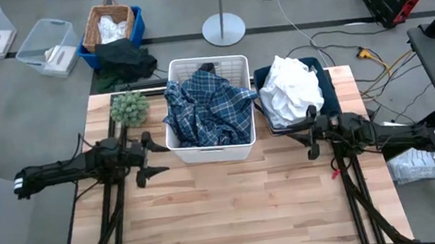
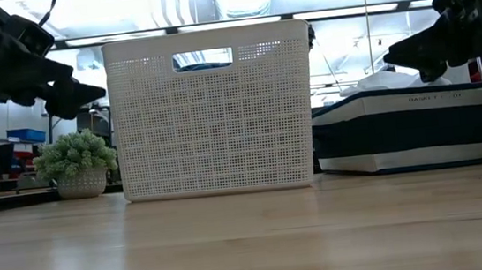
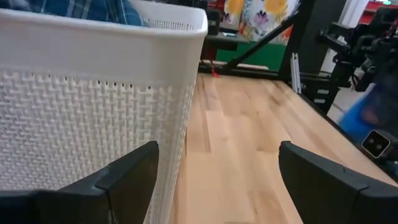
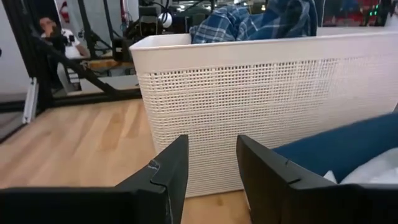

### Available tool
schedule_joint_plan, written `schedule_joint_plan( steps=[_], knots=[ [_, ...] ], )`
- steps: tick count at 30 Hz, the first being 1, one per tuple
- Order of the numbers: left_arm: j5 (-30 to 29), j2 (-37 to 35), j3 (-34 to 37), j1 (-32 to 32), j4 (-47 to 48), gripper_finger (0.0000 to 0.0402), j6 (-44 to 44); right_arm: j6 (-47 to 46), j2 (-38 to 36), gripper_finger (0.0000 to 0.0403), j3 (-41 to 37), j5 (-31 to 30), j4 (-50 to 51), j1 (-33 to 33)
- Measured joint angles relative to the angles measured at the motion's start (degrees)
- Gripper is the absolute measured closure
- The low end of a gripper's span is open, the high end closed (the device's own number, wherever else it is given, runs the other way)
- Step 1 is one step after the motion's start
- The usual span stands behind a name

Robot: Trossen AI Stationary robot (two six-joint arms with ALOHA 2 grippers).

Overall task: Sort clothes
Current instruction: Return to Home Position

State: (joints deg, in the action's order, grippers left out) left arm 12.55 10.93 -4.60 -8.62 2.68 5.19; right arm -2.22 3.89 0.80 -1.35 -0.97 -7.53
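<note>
A blue-and-white plaid shirt (image 1: 207, 107) lies bunched in the white lattice basket (image 1: 212, 150) at the table's far middle, spilling over its rim. White clothes (image 1: 292, 89) are heaped in the navy bin (image 1: 330, 84) to its right. My left gripper (image 1: 152, 155) is open and empty, just left of the basket's near corner (image 3: 180, 93), above the table. My right gripper (image 1: 312, 134) is open with a narrow gap and empty, at the navy bin's near edge (image 4: 336, 143), pointing toward the white basket (image 4: 261, 93).
A small green plant (image 1: 129, 107) stands at the table's far left beside the basket. Behind the table, on the floor, are a wicker basket with white cloth (image 1: 112, 27) and a dark garment (image 1: 125, 67). Bare wood (image 1: 236, 210) fills the table's near half.
</note>
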Motion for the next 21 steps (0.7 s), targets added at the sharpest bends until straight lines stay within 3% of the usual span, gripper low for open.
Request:
schedule_joint_plan(
  steps=[10, 21],
  knots=[
    [-0.02, 1.87, -0.17, 0.0, -0.05, 0.0095, 0.0, -2.29, 0.01, 0.0282, 0.0, -0.03, 0.09, 0.0],
    [0.0, 2.82, -0.17, 0.0, -0.05, 0.0096, 0.0, -2.29, 0.01, 0.026, 0.0, -0.08, 0.17, 0.0]
  ],
)
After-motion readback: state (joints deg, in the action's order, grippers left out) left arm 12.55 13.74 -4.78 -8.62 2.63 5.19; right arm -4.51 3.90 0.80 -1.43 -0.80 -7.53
